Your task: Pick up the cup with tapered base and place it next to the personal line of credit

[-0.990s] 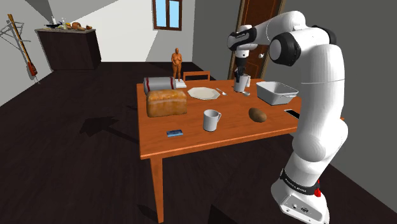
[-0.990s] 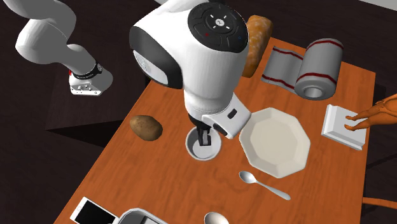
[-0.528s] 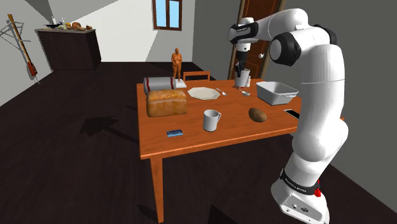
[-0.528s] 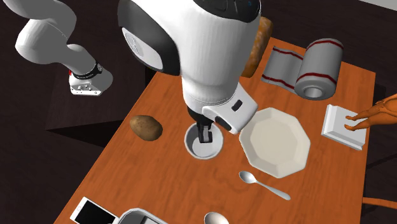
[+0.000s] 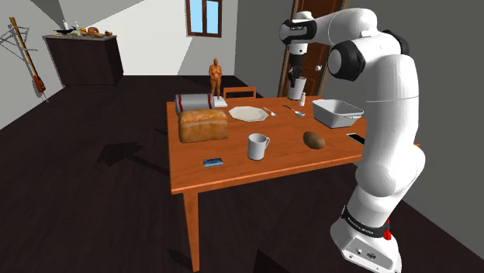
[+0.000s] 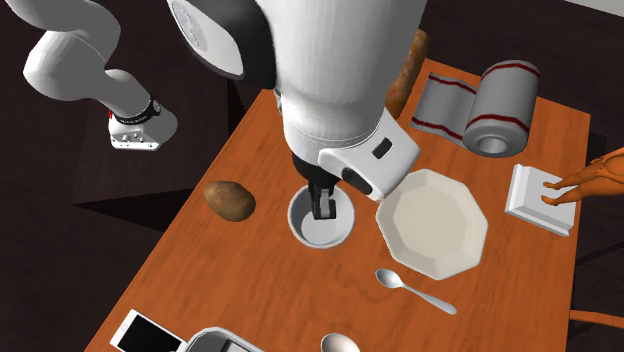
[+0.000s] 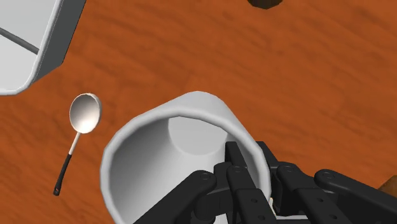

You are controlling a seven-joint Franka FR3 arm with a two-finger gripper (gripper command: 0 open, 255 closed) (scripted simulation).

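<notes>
Cup (image 5: 295, 89), plain white and smooth, with a round mouth and a narrower flat bottom inside, hangs clear of the table (image 5: 233, 174), well apart from the plate (image 5: 247, 114) and higher than it. The gripper (image 7: 249, 158) pinches its wall, one black finger inside and the other outside. The plate is white and eight-sided. The card (image 5: 212, 161), small, flat and blue, lies well apart from the plate, to the shoulder view's lower left of it.

The table is orange-brown wood with visible grain and stands on a dark floor (image 5: 93, 202). Grey walls (image 5: 256, 39), a window (image 5: 205, 17) and a brown door (image 5: 316, 54) stand behind.

In the second exterior view the arm (image 6: 330, 70) covers much of the loaf (image 6: 408, 70) beyond the plate. The cup's outer taper is hard to make out.
</notes>
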